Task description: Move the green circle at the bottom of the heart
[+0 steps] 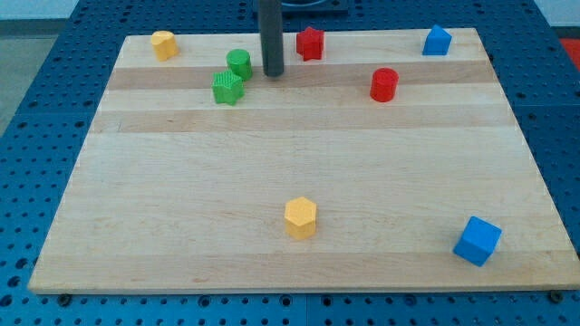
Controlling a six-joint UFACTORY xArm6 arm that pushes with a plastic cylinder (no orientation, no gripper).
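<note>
The green circle [239, 63] stands near the view's top, left of centre, touching or almost touching the green star [227, 88] just below it. The yellow heart-like block [163, 44] sits at the top left corner of the board, up and to the left of the circle. My rod comes down from the view's top, and my tip [273, 73] rests on the board just to the right of the green circle, with a small gap between them.
A red star [310, 43] is right of the rod and a red circle [384, 84] is further right. A blue block [437, 41] sits at the top right, a yellow hexagon [300, 217] at the bottom centre and a blue cube [477, 241] at the bottom right. All are on the wooden board [299, 154].
</note>
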